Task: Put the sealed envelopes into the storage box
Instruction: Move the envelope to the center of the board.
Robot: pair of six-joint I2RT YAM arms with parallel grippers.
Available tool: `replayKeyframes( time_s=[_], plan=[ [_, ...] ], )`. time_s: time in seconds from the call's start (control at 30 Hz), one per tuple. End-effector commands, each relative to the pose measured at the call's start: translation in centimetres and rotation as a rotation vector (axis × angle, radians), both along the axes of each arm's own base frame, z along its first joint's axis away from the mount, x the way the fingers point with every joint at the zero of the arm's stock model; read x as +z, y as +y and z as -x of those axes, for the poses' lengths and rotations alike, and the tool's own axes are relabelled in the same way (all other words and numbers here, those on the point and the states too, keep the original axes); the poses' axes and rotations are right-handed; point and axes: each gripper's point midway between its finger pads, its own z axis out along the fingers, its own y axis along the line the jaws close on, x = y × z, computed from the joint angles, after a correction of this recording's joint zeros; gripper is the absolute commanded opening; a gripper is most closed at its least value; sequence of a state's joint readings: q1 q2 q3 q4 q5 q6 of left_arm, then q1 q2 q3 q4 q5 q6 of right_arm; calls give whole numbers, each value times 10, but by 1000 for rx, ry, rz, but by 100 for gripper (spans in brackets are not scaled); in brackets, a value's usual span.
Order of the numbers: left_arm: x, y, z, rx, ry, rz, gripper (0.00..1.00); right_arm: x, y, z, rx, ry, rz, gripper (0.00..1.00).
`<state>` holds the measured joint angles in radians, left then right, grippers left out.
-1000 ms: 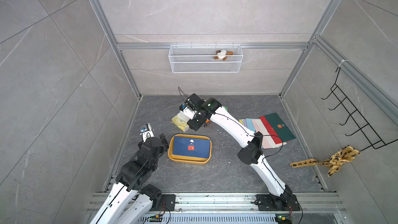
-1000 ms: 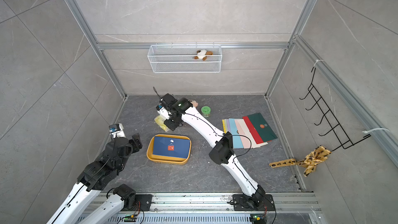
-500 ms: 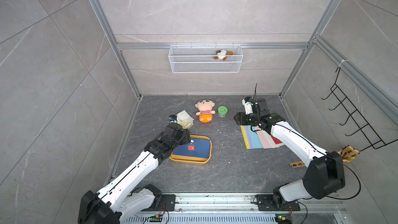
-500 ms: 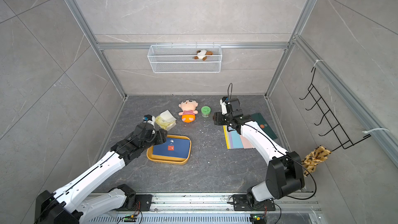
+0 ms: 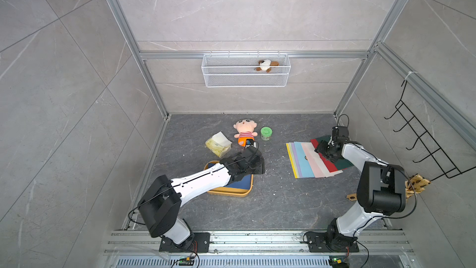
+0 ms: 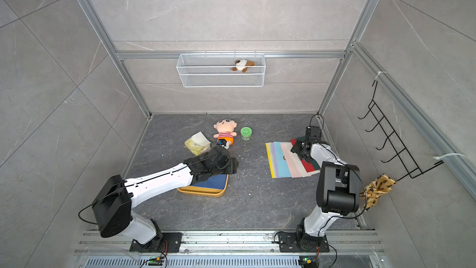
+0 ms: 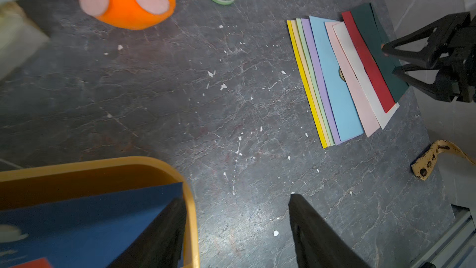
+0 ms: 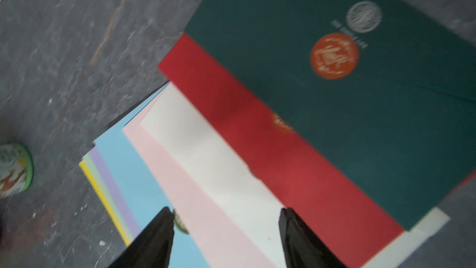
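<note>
Right wrist view has the right hand with its fingers spread wide and nothing between them, sitting right over the fan of sealed envelopes; can't tell if the tips touch the paper. On top of the fan is a dark green envelope with an orange seal, then red, cream, pink, blue, lilac, light green and yellow peek out underneath. Over at the left hand it's wide open too, holding nothing, one finger over the corner of the storage box and the other over bare tabletop. A navy envelope already lies flat in the box. That box sits well apart from the fan, with a plush doll, a green jar and a tissue pack behind it.
</note>
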<state>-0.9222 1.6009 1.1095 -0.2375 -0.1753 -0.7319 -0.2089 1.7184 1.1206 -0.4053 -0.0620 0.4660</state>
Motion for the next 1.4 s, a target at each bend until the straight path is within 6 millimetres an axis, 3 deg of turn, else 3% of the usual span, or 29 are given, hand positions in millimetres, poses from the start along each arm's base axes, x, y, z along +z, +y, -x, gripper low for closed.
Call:
replayKeyframes(
  time_s=[0.0, 0.13, 0.3, 0.43, 0.77, 1.07, 1.17, 1.27, 1.37],
  plan=[
    [1, -24, -3, 5, 22, 50, 67, 2, -39, 1, -165, 63, 23, 67],
    [-16, -33, -2, 1, 65, 33, 66, -4, -63, -10, -217, 118, -8, 67],
    [-23, -38, -3, 2, 88, 31, 66, -32, -52, -22, -175, 199, -106, 62],
    [-25, -37, -2, 4, 92, 23, 66, -49, -22, -21, -89, 269, -142, 59],
    [-30, -27, -1, 22, 92, -13, 66, -57, 72, -7, 203, 395, -180, 55],
    [-30, -28, -2, 28, 93, -12, 66, -69, 187, 55, 501, 491, -157, 54],
    [-31, -27, -2, 30, 95, -15, 66, -65, 215, 68, 549, 469, -154, 54],
    [-32, -25, -1, 32, 96, -18, 66, -46, 224, 61, 576, 408, -126, 54],
    [-30, -24, 0, 36, 96, -17, 66, -26, 195, 41, 515, 341, -58, 56]
  ],
)
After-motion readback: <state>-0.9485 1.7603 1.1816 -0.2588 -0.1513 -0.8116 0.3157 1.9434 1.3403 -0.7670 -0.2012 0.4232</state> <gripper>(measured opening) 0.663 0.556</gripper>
